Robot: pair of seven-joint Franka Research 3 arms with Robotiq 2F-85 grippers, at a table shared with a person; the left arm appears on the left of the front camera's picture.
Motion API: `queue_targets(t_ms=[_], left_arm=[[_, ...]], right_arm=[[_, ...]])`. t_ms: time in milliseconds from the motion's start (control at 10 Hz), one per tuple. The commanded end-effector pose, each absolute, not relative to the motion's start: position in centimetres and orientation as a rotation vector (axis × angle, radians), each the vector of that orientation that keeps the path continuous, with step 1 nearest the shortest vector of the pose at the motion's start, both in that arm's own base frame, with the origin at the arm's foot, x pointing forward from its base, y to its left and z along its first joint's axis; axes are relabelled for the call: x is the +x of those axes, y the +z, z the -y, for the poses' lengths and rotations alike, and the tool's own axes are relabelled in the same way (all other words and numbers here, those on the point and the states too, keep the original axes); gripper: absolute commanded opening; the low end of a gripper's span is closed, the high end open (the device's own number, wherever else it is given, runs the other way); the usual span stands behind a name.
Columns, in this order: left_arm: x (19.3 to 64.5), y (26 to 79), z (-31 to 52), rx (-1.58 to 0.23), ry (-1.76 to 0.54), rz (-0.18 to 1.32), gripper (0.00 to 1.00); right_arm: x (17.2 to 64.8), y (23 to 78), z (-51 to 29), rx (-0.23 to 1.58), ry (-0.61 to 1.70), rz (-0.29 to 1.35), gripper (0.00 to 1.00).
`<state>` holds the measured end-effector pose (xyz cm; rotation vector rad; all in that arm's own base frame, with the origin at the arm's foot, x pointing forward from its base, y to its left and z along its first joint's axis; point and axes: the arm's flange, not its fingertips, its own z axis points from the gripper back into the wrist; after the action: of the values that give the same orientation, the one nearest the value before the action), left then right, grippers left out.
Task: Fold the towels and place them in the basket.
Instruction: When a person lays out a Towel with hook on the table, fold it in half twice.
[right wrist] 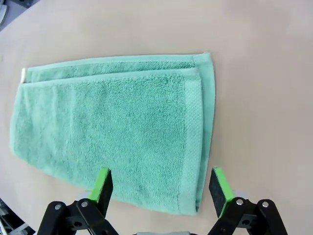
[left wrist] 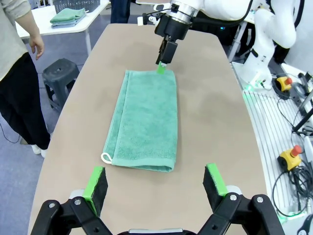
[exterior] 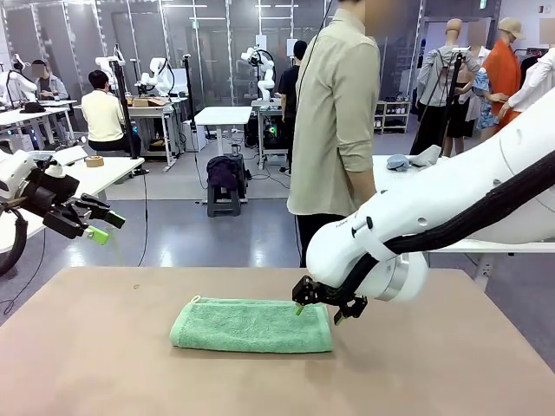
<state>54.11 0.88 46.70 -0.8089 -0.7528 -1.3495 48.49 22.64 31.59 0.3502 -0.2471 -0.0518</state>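
A mint green terry-cloth towel (exterior: 251, 325) lies on the light brown counter (exterior: 104, 364), folded to a long narrow rectangle, with its long side running across the front view. In the left wrist view a small white loop (left wrist: 106, 157) shows at the corner of the towel nearest to the left hand.

The right hand (exterior: 318, 312) points down over the right end of the towel. Its two fingers are wide apart and nothing is between them. In the right wrist view one green pad (right wrist: 103, 183) is over the cloth and the other pad is beside the short edge, over bare counter. I cannot tell if a fingertip touches the towel.

The left hand (exterior: 106, 227) is held up in the air at the left side, well apart from the towel, with the fingers also spread and empty.

A person in a beige shirt (exterior: 334, 113) stands at the far side of the counter.

In the left wrist view a second, white counter (left wrist: 73, 29) carries a small pile of folded towels (left wrist: 68, 17), green on top, just beside a dark mesh basket (left wrist: 73, 5)
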Motion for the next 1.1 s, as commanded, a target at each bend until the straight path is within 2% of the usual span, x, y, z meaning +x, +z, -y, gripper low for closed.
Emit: queue_targets(t_ms=[0,500,600,1000], left_arm=[[54.2,47.0,-0.8,-0.808,-1.337,0.737,1.0],[54.2,47.0,-0.8,-0.808,-1.337,0.737,1.0],[54.2,47.0,-0.8,-0.808,-1.337,0.737,1.0],[54.2,47.0,-0.8,-0.808,-1.337,0.737,1.0]], right_arm=[[49.5,31.1,-23.6,0.316,-0.104,0.249,1.0],[50.4,30.0,-23.6,0.291,-0.131,0.228,1.0],[50.6,30.0,-23.5,0.288,-0.147,0.224,0.81],[51.1,29.5,-22.8,0.27,-0.177,0.227,0.83]])
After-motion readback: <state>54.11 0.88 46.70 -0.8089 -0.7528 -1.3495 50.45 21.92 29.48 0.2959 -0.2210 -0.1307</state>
